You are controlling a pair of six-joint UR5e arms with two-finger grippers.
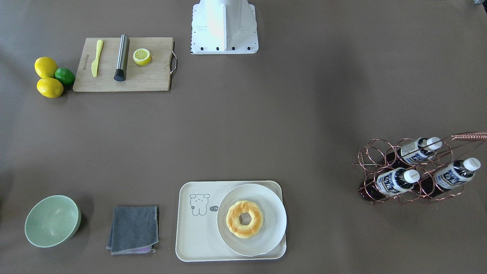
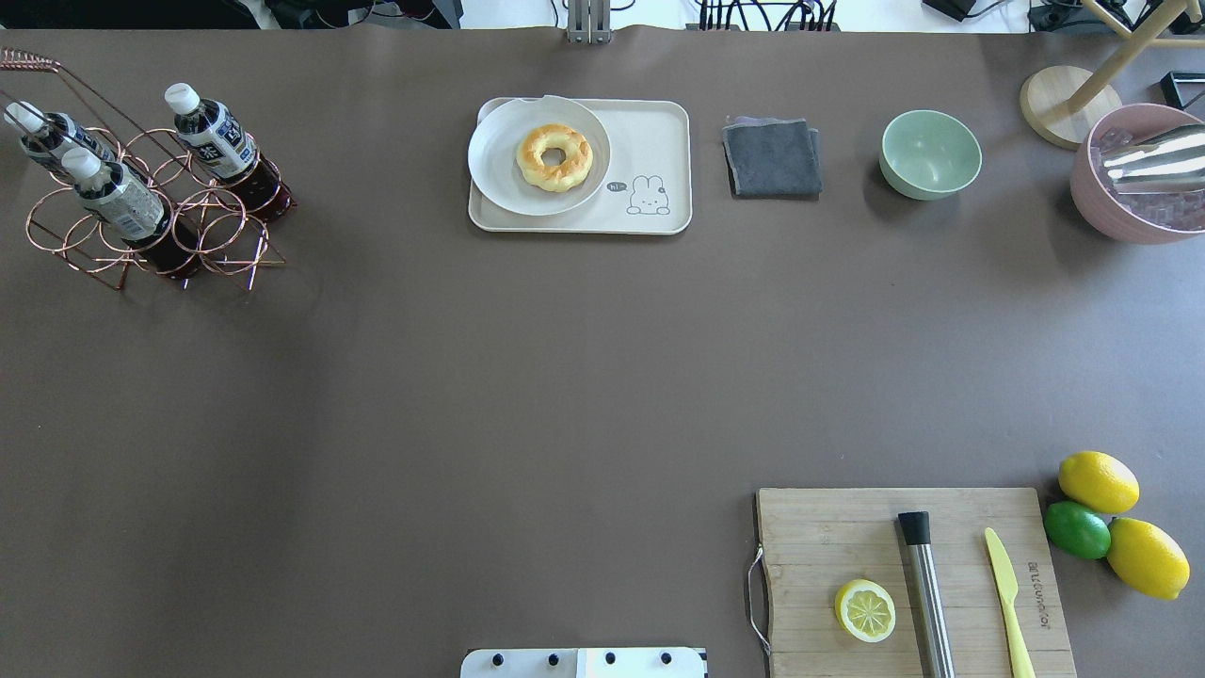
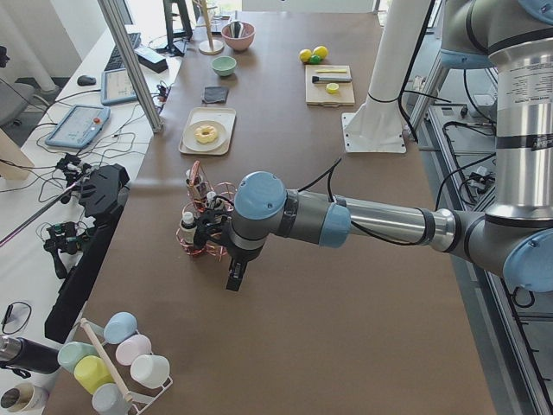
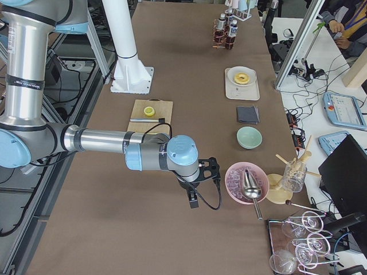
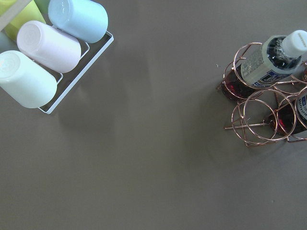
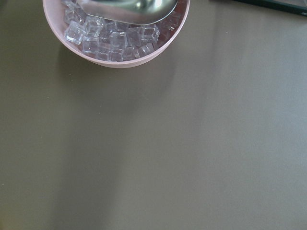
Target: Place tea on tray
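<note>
Copper wire forms the rack (image 1: 470, 136) that holds three look-alike tea bottles (image 1: 395, 182), white caps up, at the end of the desk (image 1: 243, 133) on the robot's left. None of them is on the cream tray (image 1: 198, 232), which lies well apart at the middle of the operators' edge. A white plate (image 1: 268, 201) bearing a ring doughnut (image 1: 244, 219) fills one half of the tray, and the half with the cartoon drawing is bare. A folded grey cloth (image 1: 133, 228) and a pale green bowl (image 1: 51, 220) lie along the same edge. From my remote station, the side camera shows the left gripper (image 3: 233, 284) hanging over the desk, pointing down, apparently just beside the rack. Its wrist camera catches the rack at the frame's right edge. Only the side camera shows it, so I cannot tell whether its fingers are spread or pressed together. The right gripper (image 4: 193, 201) hangs at the opposite end, near a pink bowl (image 4: 236, 189) of ice cubes with a metal scoop (image 4: 250, 186) in it. There too, I cannot tell how its fingers stand.
</note>
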